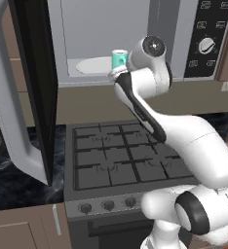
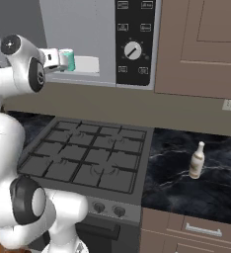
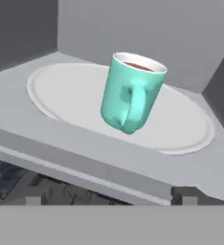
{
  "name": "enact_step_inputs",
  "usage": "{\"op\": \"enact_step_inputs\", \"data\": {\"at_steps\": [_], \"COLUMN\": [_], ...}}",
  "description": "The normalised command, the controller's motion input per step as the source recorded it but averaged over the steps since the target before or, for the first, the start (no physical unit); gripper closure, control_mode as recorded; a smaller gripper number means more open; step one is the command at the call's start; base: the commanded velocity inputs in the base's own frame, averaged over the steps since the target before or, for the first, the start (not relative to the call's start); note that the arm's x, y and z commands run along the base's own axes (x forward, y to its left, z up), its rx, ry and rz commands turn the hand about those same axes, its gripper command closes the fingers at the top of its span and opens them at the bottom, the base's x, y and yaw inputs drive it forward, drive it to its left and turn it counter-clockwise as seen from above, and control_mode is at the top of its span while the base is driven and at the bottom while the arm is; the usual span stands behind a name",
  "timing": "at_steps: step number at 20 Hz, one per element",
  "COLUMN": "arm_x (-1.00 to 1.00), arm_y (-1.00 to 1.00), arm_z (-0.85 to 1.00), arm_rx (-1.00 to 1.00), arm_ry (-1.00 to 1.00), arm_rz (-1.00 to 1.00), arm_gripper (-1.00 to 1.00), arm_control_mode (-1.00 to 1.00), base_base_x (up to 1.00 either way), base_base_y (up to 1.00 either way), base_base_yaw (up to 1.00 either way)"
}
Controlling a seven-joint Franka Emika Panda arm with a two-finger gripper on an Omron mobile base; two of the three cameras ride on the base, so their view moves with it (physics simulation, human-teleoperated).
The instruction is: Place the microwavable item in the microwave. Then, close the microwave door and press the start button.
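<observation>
**Mug on the microwave plate, fingers spread**

The teal mug point(image 3: 132, 94) stands on the white round plate point(image 3: 61, 91) inside the microwave point(image 1: 174, 44), brown liquid showing at its rim, its handle turned toward the hand camera; the fingers point(image 3: 183, 195) are spread wide at the cavity's front edge, apart from the mug and holding nothing; the microwave door point(image 1: 26, 87) hangs open at the left, its light-grey handle toward the base; below lies the stove point(image 1: 121, 158); a beige-and-brown bottle point(image 2: 197, 160) stands upright on the dark worktop point(image 2: 211, 192) to the stove's right.
</observation>
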Motion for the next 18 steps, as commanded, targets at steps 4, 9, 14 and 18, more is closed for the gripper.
{"op": "enact_step_inputs", "data": {"at_steps": [4, 9, 14, 18], "arm_x": [-0.53, -0.24, -0.97, -0.67], "arm_y": [0.07, 0.03, 0.59, 0.77], "arm_z": [-0.48, -0.17, 0.03, -0.31], "arm_rx": [-0.08, -0.16, -0.37, -0.40], "arm_ry": [-0.05, -0.07, -0.48, -0.35], "arm_rz": [0.00, -0.01, -0.12, -0.08], "arm_gripper": [-1.00, -1.00, -1.00, -1.00], "arm_control_mode": [-1.00, -1.00, -1.00, -1.00], "base_base_x": [0.00, 0.00, 0.00, 0.00], "base_base_y": [0.00, 0.00, 0.00, 0.00], "base_base_yaw": [0.00, 0.00, 0.00, 0.00]}}
